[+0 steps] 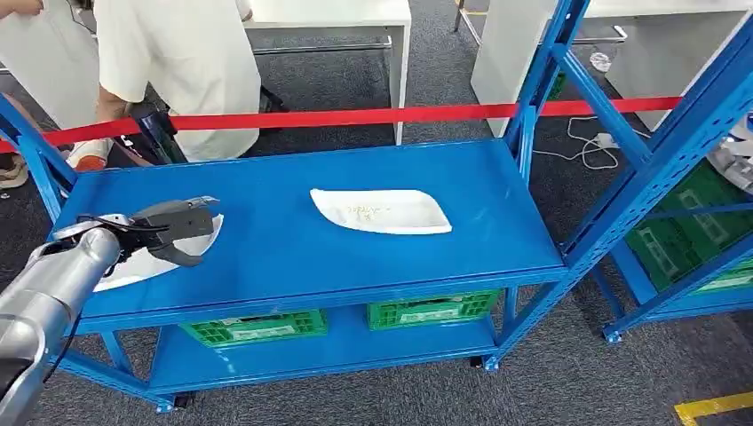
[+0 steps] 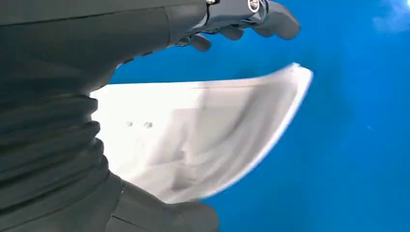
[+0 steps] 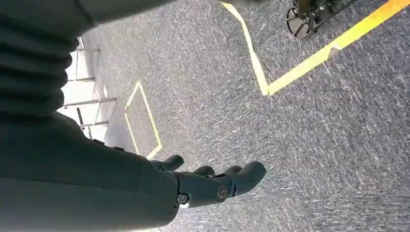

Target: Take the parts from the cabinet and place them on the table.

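While the left arm reaches in over the near-left corner, the biggest thing in head view is the blue steel bench [image 1: 293, 240], a shelving-style unit with a flat top deck and a lower shelf. A second blue rack [image 1: 701, 177] stands just to its right, slanted uprights, perforated posts.

Counts:
- Green crates: two on the bench's lower shelf, left crate [image 1: 256, 327] and right crate [image 1: 432, 311], side by side. More green crates [image 1: 688, 232] sit in the right-hand rack; exact number there unclear.
- White parts: two, both flat, elongated, pointed-end moulded shells. One part [image 1: 380, 211] lies free near the middle of the top deck, faint writing on it, well apart from the hand. The second part [image 2: 208, 135] is at the near-left corner, under the left hand.
- People: at least two, one in light-coloured clothes [image 1: 178, 62], standing behind the bench at its far-left.

Left hand [image 1: 173, 229]: fingers spread wide over the second part, thumb on one side and the darker fingers [image 2: 270, 19] arching over the other edge. Wrist view is motion-blurred; can't tell whether the fingers actually touch the part or whether the part rests on the deck.

Right hand [image 3: 212, 183]: hanging by the floor, fingers loosely extended, nothing in it.

Room: grey carpet [image 3: 300, 145] with yellow tape lines [image 3: 309, 63], a red barrier tape [image 1: 355, 117] strung across behind the bench, white tables [image 1: 346, 18] beyond it, white cable [image 1: 590, 146] on the floor.
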`<action>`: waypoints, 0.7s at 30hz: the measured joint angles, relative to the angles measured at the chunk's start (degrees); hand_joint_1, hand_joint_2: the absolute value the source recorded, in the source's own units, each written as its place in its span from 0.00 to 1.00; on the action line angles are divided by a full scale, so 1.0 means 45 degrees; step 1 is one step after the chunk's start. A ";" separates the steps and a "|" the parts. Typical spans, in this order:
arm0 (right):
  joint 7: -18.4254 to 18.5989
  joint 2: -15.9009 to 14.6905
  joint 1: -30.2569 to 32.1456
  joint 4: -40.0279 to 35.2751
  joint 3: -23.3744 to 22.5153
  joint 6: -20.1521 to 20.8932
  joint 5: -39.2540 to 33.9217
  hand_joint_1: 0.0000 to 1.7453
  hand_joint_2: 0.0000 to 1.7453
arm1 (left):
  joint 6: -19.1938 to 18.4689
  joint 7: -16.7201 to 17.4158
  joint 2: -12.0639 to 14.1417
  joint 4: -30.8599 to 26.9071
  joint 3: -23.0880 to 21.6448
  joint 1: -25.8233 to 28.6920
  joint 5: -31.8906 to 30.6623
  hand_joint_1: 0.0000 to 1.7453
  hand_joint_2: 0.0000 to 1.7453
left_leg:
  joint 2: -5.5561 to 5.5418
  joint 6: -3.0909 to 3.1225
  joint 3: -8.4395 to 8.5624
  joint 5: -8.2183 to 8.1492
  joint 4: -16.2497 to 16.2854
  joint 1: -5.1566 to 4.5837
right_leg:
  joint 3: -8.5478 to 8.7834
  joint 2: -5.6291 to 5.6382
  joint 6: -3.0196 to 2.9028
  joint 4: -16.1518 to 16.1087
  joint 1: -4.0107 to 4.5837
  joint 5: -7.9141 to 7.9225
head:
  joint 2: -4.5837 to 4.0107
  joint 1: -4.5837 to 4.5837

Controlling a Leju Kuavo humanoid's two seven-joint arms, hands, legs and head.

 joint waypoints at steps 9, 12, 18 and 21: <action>0.0019 0.0092 0.0009 0.0000 -0.0039 -0.0087 -0.0020 0.00 1.00 | 0.0010 0.0238 -0.0195 0.0233 -0.0312 -0.0082 -0.0156 0.00 1.00 | -0.0001 -0.0013 -0.0022 -0.0009 -0.0074 -0.0002 | -0.0035 0.0003 -0.0002 -0.0045 -0.0002 0.0000 | 0.0000 0.0000; 0.0019 0.0112 0.0008 0.0000 -0.0053 -0.0116 -0.0020 0.00 1.00 | 0.0083 0.0215 -0.0233 0.0321 -0.0418 -0.0080 -0.0214 0.00 1.00 | 0.0000 -0.0015 -0.0029 -0.0012 -0.0108 -0.0002 | -0.0047 0.0004 -0.0012 -0.0072 -0.0003 -0.0007 | 0.0000 -0.0005; 0.0024 0.0112 0.0012 0.0000 -0.0214 -0.0092 -0.0112 0.00 1.00 | -0.0068 -0.1594 -0.0209 0.0335 -0.0423 0.0058 0.0943 0.00 1.00 | -0.0001 -0.0025 -0.0052 -0.0021 -0.0133 -0.0002 | -0.0071 -0.0001 -0.0027 -0.0082 -0.0002 -0.0021 | 0.0000 -0.0005; -0.0005 0.0112 0.0023 0.0000 -0.0262 -0.0058 -0.0117 0.00 1.00 | -0.0185 -0.1914 -0.0151 0.0330 -0.0375 0.0141 0.1170 0.00 1.00 | 0.0000 -0.0027 -0.0048 -0.0021 -0.0135 -0.0001 | -0.0073 -0.0001 -0.0031 -0.0081 -0.0001 -0.0025 | 0.0000 -0.0005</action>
